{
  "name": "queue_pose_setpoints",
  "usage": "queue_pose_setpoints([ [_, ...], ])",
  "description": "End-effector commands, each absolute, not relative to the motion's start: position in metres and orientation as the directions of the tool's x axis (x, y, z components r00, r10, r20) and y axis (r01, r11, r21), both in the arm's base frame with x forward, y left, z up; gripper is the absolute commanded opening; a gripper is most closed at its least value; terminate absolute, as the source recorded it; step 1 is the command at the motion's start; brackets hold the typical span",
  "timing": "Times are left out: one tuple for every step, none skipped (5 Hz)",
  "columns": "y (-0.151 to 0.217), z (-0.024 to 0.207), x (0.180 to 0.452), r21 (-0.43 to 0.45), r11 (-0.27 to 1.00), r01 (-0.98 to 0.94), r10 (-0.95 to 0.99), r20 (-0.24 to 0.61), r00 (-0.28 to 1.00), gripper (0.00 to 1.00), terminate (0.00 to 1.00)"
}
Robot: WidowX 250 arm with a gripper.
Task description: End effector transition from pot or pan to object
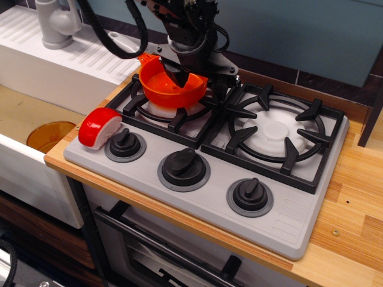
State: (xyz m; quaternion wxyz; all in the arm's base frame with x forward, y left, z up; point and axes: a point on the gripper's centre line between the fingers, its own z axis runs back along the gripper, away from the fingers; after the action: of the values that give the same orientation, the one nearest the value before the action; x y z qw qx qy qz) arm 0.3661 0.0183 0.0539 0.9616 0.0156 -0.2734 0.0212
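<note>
The orange toy pan (170, 89) sits on the left burner grate of the toy stove (281, 221). Its handle sticks out to the back left, toward the sink. My black gripper (198, 79) hangs right over the pan's far right rim. One dark finger (175, 73) points down inside the pan and the other stands outside the rim, so the jaws look spread and hold nothing. The red-rinded, white-faced half-round food piece (99, 127) lies at the stove's front left corner, next to the left knob, well to the left of and in front of the gripper.
Three black knobs (184, 167) line the stove's front. The right burner (276, 131) carries nothing. An amber translucent cup (50, 134) sits in the sink (24, 110) at left, and a grey faucet (57, 24) stands at the back left. The wooden counter (353, 203) runs along the right.
</note>
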Motion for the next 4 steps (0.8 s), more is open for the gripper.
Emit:
queue_pose_setpoints([
  [0.018,0.054,0.366,0.018,0.999,-0.049,0.032,0.526,0.850,1.00,0.00],
  [0.016,0.071,0.361,0.012,0.998,-0.057,0.042,0.521,0.852,1.00,0.00],
  [0.012,0.106,0.355,0.038,0.996,-0.080,0.052,0.482,0.874,1.00,0.00],
  [0.010,0.110,0.353,0.035,0.995,-0.091,0.063,0.488,0.870,1.00,0.00],
])
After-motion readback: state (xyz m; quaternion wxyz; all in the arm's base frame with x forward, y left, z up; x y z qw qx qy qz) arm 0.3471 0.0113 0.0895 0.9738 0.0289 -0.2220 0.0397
